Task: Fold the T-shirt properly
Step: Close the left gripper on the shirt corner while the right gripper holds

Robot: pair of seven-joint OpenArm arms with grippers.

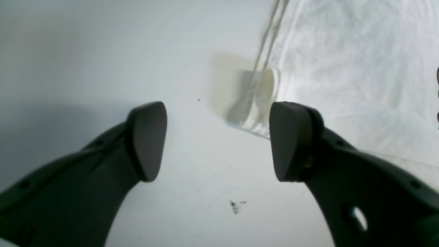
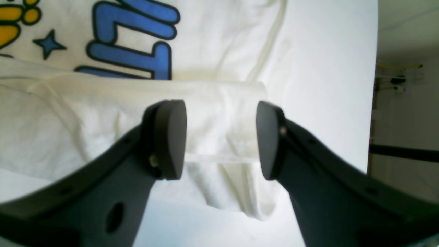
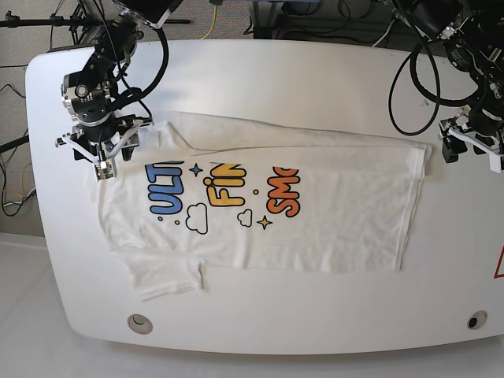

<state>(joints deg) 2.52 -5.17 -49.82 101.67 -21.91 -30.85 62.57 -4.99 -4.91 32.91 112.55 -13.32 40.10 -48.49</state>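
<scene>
Left wrist view: left gripper (image 1: 218, 140) hangs over the bare white worktop (image 1: 103, 51), jaws spread wide with nothing between them. The T-shirt (image 1: 349, 68) fills the upper right; its folded corner and hem edge sit just beyond the right-hand pad (image 1: 286, 140), not touching so far as can be told. Open worktop runs off to the left and toward the camera, with a few small dark specks (image 1: 235, 206) on it.

Right wrist view: right gripper (image 2: 221, 139) is poised above a folded-over band of the T-shirt (image 2: 85, 130), jaws partly spread, pads astride the cloth but not closed on it; contact cannot be judged. Blue lettering and a blue star (image 2: 49, 44) show above the fold. Bare worktop (image 2: 325, 85) lies to the right, up to its edge.

Base view: T-shirt (image 3: 331, 228) lies flat, print up, across the middle of the worktop (image 3: 276, 79), its top edge folded down. Right gripper (image 3: 101, 157) stands at the shirt's upper left corner; left gripper (image 3: 472, 146) just off its upper right corner. Wide free margin in front and behind.
</scene>
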